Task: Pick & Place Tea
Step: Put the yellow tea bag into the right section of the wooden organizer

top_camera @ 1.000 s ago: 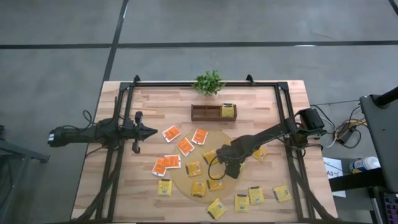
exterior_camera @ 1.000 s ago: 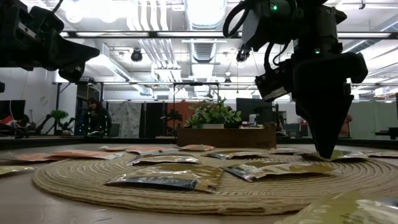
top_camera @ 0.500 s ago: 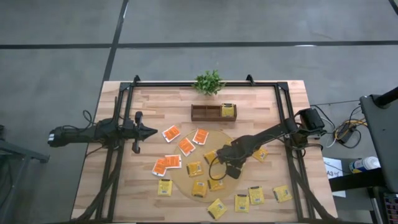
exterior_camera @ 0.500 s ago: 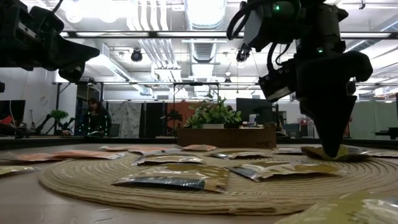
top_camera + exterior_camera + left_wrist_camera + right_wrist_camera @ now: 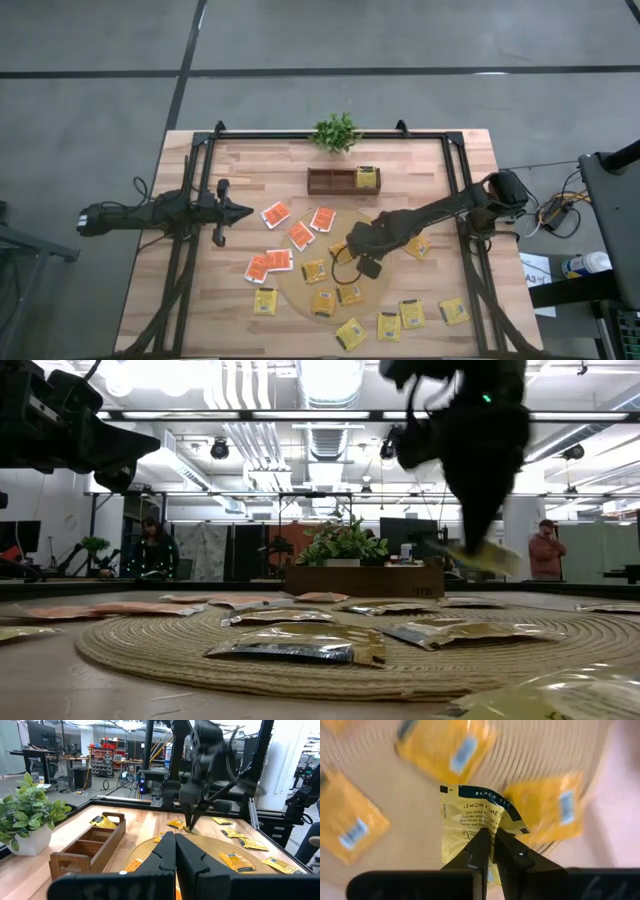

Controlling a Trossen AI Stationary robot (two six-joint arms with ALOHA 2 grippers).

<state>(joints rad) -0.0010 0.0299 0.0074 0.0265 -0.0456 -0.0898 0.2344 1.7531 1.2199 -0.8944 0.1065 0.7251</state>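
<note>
Above the round mat, we are pinching one yellow tea packet by its edge in the right gripper, needing a steady carry toward the wooden tray, while the left gripper is waiting pressed together, well apart.

The yellow tea packet pinched between the right gripper fingers reads "BLACK TEA" in light letters on its dark top band, with "LEMON LIME T…" printed beneath (the smaller lines under that are not legible). No other text is legible.
</note>
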